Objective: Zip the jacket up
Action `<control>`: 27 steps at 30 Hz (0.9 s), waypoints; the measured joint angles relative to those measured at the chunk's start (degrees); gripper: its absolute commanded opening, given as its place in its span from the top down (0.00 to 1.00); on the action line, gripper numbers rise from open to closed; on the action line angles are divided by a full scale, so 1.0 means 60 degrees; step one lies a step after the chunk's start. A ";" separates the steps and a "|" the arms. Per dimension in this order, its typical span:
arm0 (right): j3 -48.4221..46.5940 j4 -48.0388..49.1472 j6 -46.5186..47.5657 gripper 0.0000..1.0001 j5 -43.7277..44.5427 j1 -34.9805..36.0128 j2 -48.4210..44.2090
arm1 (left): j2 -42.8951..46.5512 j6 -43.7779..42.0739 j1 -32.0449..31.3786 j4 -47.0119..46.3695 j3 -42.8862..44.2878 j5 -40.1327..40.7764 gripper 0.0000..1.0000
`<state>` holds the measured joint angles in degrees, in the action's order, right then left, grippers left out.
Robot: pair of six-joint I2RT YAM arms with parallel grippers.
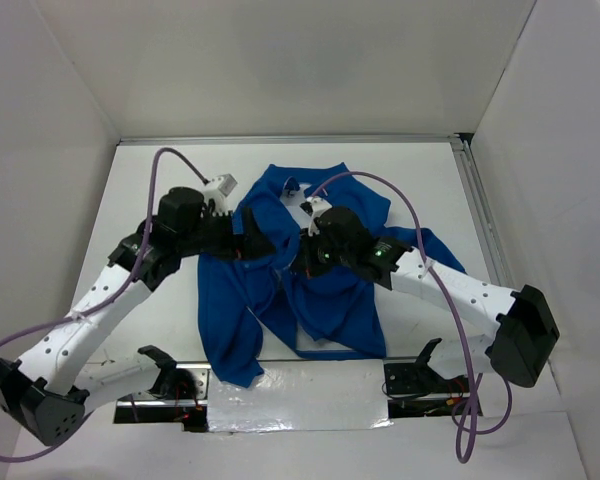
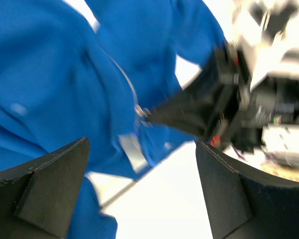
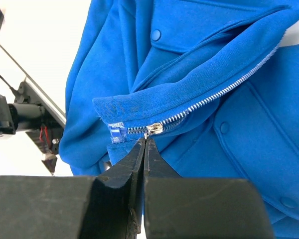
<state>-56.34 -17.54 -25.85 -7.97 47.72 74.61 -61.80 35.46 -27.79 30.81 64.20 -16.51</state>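
Observation:
The royal-blue jacket (image 1: 325, 305) lies spread on the white table, collar at the far side. It fills the right wrist view (image 3: 199, 40) and much of the blurred left wrist view (image 2: 40, 74). My right gripper (image 3: 145, 142) is shut on the metal pull of the zipper slider (image 3: 154, 129), near the bottom end of the pale zipper (image 3: 214, 97), and lifts that edge a little. In the top view it (image 1: 302, 262) sits at the jacket's middle. My left gripper (image 2: 142, 149) is open and empty, just left of it (image 1: 265, 245), facing the right gripper's fingers (image 2: 179, 109) and the pull (image 2: 141, 112).
White walls enclose the table on three sides. A metal rail (image 1: 480, 210) runs along the right edge and a shiny metal strip (image 1: 300, 385) along the near edge between the arm bases. Purple cables (image 1: 420, 230) arc over both arms.

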 measured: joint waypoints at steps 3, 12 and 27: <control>0.0004 0.0051 -0.0004 1.00 -0.0142 0.0004 -0.0007 | 0.0219 0.0688 -0.0535 -0.0288 -0.0827 -0.0466 0.01; 0.0222 0.0153 -0.0047 1.00 -0.0455 0.0018 -0.0193 | -0.0310 0.2193 -0.1504 -0.1428 -0.2350 -0.0754 0.25; 0.0448 0.0248 -0.0153 1.00 -0.0681 0.0022 -0.0430 | -0.1111 0.2736 -0.1902 -0.2138 -0.2342 -0.0353 0.77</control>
<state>-53.65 -16.05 -26.76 -12.05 47.86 72.03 -68.47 51.88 -39.20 17.98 50.15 -18.63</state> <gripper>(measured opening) 0.005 0.390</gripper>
